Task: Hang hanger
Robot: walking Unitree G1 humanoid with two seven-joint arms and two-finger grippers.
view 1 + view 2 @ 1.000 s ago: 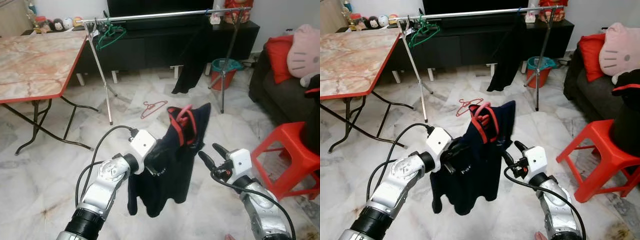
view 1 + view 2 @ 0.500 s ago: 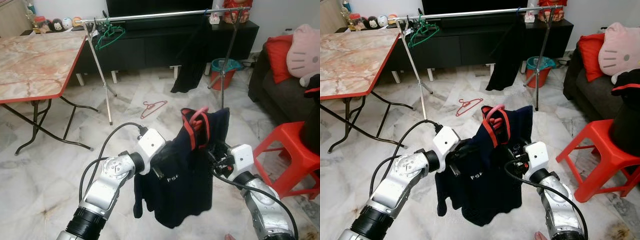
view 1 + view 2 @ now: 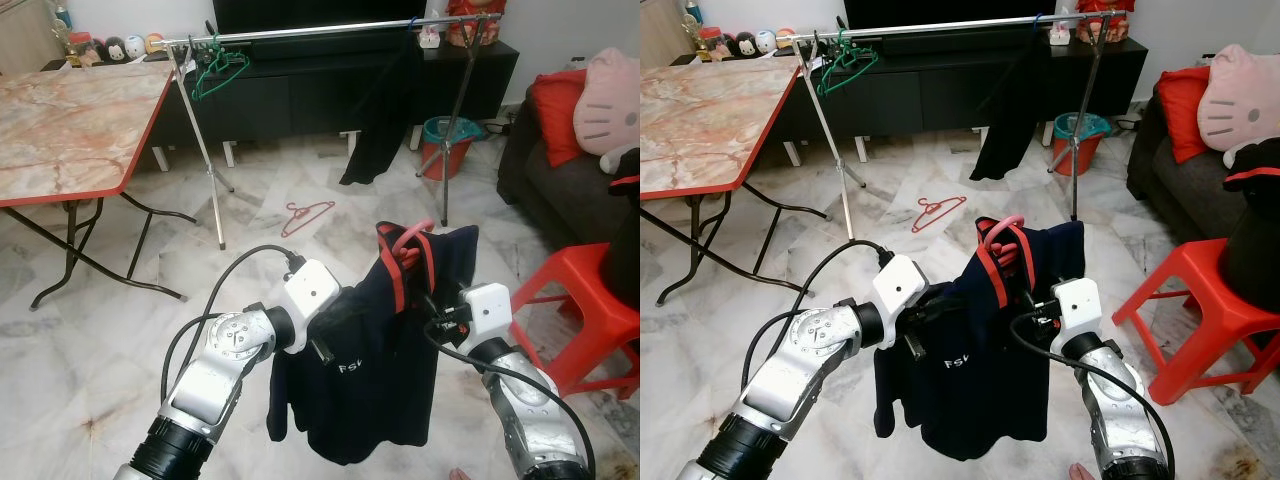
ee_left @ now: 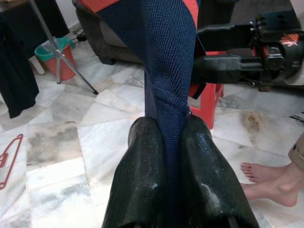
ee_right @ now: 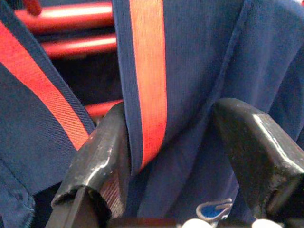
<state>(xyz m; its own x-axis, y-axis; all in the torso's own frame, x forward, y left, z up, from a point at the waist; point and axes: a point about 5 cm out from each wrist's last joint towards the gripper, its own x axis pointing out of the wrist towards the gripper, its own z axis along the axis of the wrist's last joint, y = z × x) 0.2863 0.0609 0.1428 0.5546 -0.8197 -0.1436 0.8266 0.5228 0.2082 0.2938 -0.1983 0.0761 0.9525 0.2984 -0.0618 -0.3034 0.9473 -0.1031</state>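
- Marble floor tiles (image 3: 90,370) spread through a living room; a metal clothes rail (image 3: 320,30) on splayed legs stands in front of a black TV cabinet (image 3: 300,95), well apart from the robot.
- On the rail hang a green hanger (image 3: 215,72) near its left end and a black garment (image 3: 378,125) toward its right end; a spare red hanger (image 3: 305,215) lies on the floor between rail and robot.
- At the robot's left stands a marble-topped surface (image 3: 70,125) with a red edge; at its right, a red plastic stool (image 3: 585,300) and a dark sofa with a red cushion.
- In front of the robot's chest hangs a navy shirt (image 3: 375,370) with a red collar trim, on a pink-red hanger (image 3: 405,240) whose hook pokes up through the neck.
- The left gripper (image 4: 173,156) has its jaws pinched shut on a fold of the shirt's fabric at the left shoulder.
- The right gripper (image 5: 185,156) has its jaws fairly wide, straddling the collar trim and navy cloth with the hanger's red bars just behind; they do not look closed on anything.
- Judgement: the step in hand is securing the loaded hanger before carrying it. Next, the right jaws need to close near the hanger's neck, then the robot must walk to the rail and lift the hook over the bar.
- White lettering on the shirt's chest starts with what looks like "FS"; the rest is folded away. A small white-and-blue logo shows in the right wrist view, too partial to read.
- A person's bare feet (image 4: 268,178) stand on the floor nearby.
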